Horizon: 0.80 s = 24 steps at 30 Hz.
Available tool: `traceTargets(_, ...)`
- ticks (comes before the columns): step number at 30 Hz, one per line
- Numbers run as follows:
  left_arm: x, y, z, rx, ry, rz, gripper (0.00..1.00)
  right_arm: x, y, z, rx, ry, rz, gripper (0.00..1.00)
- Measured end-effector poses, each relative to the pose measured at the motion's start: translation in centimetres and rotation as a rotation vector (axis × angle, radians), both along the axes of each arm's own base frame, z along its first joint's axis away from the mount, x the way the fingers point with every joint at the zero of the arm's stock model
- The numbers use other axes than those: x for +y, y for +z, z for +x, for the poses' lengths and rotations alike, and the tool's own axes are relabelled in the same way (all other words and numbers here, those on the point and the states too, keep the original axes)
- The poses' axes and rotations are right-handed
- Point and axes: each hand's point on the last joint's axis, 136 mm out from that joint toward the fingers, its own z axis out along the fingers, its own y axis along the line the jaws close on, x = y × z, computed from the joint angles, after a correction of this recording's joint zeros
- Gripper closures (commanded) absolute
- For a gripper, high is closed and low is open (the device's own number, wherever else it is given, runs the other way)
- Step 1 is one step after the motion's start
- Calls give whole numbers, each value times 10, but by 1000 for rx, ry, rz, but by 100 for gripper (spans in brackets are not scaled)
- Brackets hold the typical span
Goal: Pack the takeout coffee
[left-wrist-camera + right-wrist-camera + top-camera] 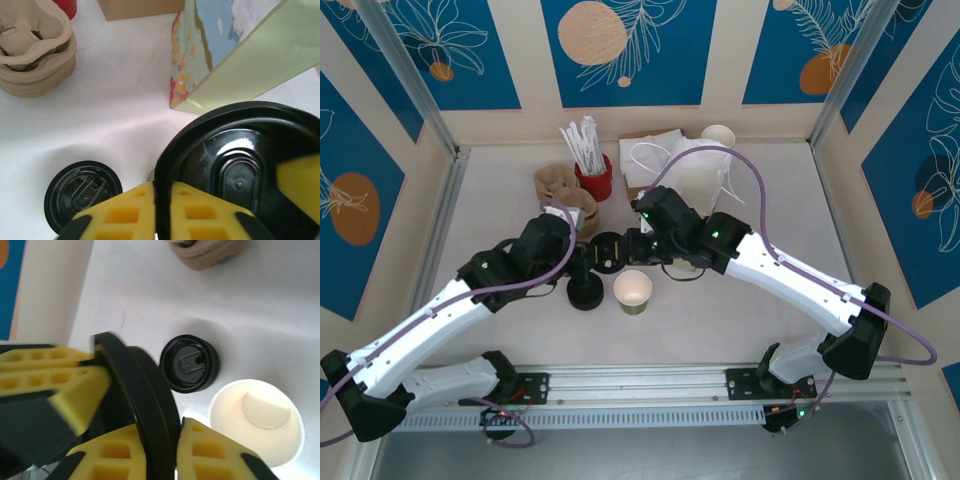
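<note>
Centre of table: black lid sits between my two grippers, gripped from both sides.

L side: left gripper, yellow fingers pressed together on the lid's rim, the rim edge running up btw them.

R side: right gripper, likewise pinched on the rim, from roughly the opp. edge. I also see one of its pads at the R border of the left wrist view.

Takeout coffee cup: upright on the table, open-topped, white inside, olive sides. It stands nearer the arm bases than the held lid and outside the paper bag.

Just L of the cup, not touching it: second black lid, flat on the table, sip-slot up.

Far side, L to R: stack of pulp cup carriers, red cup w/ white sticks, white napkins, the bag, stacked white cups.

In the left wrist view I see the bag's printed face & pale green side panel. It stands upright, apart from the cup.
</note>
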Motion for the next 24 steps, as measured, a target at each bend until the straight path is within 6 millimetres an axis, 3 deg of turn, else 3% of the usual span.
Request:
traceTargets(10, 2, 42, -14, -161, -109, -61, 38, -22, 10, 2, 12, -38, 47, 94)
traceTargets(18, -6, 80, -37, -400, -366, -42, 39, -44, 15, -7, 102, -36, 81, 94)
traceTargets(24, -23, 88, -58, -565, -607, 30, 42, -56, 2, -28, 237, 6, 54, 94)
